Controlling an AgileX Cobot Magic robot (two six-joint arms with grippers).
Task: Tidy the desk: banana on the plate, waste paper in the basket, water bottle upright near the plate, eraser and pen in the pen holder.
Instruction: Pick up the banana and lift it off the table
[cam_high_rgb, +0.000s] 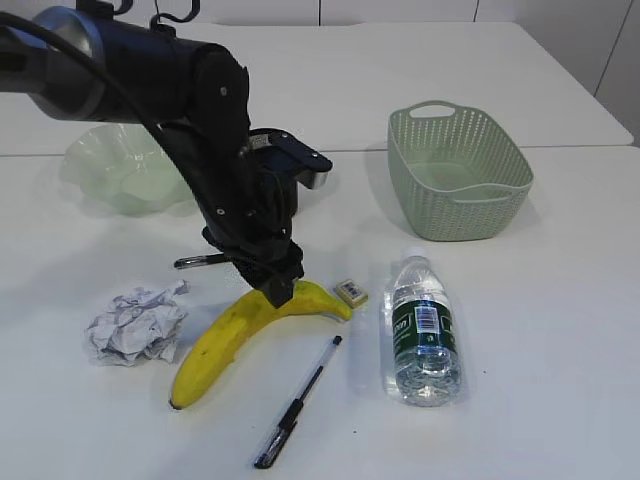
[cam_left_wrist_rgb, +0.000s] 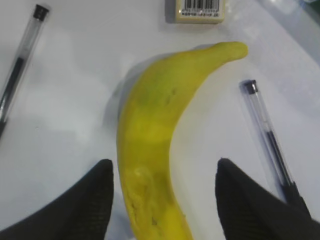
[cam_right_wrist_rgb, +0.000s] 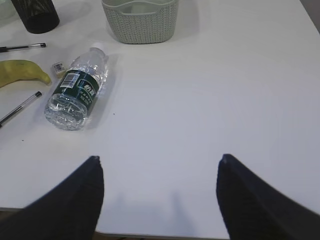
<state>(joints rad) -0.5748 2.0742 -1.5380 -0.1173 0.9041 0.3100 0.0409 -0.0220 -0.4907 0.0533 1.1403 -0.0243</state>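
Note:
The yellow banana (cam_high_rgb: 235, 335) (cam_left_wrist_rgb: 150, 130) lies on the table. My left gripper (cam_high_rgb: 272, 288) (cam_left_wrist_rgb: 164, 165) stands open over it, one finger on each side of its middle, not closed on it. The eraser (cam_high_rgb: 350, 292) (cam_left_wrist_rgb: 200, 10) lies by the banana's tip. One pen (cam_high_rgb: 298, 400) (cam_left_wrist_rgb: 270, 140) lies to the banana's right, another pen (cam_high_rgb: 200, 261) (cam_left_wrist_rgb: 15, 65) partly under the arm. Crumpled waste paper (cam_high_rgb: 135, 325) sits at the left. The water bottle (cam_high_rgb: 422, 330) (cam_right_wrist_rgb: 77, 90) lies on its side. My right gripper (cam_right_wrist_rgb: 160, 159) is open over bare table, holding nothing.
The green basket (cam_high_rgb: 458, 170) (cam_right_wrist_rgb: 140, 20) stands at the back right. The pale green plate (cam_high_rgb: 125, 165) is at the back left, partly behind the arm. A black mesh pen holder (cam_right_wrist_rgb: 35, 15) shows in the right wrist view. The table's front edge (cam_right_wrist_rgb: 150, 235) lies under the right gripper.

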